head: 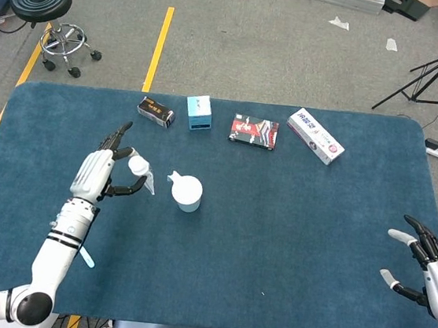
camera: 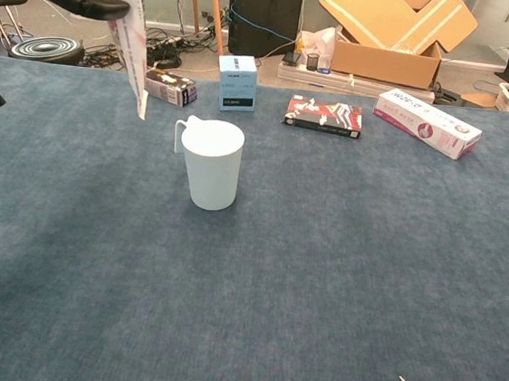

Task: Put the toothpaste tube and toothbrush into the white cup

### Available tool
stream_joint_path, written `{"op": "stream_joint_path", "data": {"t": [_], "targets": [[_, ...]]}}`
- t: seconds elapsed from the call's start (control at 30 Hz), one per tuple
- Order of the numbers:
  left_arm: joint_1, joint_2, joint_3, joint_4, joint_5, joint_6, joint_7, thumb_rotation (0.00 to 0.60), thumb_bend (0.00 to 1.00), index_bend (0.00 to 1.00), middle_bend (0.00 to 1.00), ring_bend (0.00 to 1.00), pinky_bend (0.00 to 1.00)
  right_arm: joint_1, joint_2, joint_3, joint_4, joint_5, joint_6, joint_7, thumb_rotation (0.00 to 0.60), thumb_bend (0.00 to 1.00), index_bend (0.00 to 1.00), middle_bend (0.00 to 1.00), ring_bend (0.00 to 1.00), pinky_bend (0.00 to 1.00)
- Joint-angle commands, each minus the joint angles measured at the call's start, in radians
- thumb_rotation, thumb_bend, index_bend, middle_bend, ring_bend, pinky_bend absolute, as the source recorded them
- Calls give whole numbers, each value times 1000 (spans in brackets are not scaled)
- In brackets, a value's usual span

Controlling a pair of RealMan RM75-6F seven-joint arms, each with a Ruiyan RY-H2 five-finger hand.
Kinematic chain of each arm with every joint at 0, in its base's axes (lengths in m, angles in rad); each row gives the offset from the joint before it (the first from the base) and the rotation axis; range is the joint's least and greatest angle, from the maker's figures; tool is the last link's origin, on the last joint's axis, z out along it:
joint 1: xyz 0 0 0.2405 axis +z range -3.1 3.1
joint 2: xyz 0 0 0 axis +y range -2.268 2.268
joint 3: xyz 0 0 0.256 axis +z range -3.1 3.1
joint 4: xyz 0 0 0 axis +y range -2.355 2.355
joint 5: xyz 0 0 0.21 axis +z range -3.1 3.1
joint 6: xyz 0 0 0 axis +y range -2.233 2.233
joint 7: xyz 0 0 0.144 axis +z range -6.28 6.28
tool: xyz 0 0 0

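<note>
A blue felt table (head: 289, 243) is carrying the white cup (head: 187, 193). Left of the cup and raised above the cloth, the left hand (head: 101, 174) is pinching the toothpaste tube (camera: 128, 27), which is hanging crimped end down. The toothbrush (head: 85, 256) is lying further left, near the table's front edge. The right hand (head: 428, 263) is idling spread and empty, far right of the cup. Judging by this, the tube is being carried over; next it needs centring above the rim, then lowering.

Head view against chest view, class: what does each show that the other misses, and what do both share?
Only the head view shows the right hand, open at the table's edge. Only the chest view shows the cardboard box behind the table. Both show the toothbrush, and the left hand holding the toothpaste tube near the white cup.
</note>
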Motion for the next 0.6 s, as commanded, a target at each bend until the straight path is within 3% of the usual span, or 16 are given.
{"op": "stream_joint_path", "data": {"t": [0.03, 0.6], "targets": [[-28, -33, -15, 5, -23, 10, 19, 600, 440, 662, 10, 0, 0, 0, 1, -1, 1, -2, 0, 2, 600, 125, 298, 140, 156, 511], [-117, -160, -35, 105, -84, 13, 33, 600, 454, 669, 14, 0, 0, 4, 1, -11, -1, -17, -3, 0, 600, 125, 298, 140, 156, 511]]}}
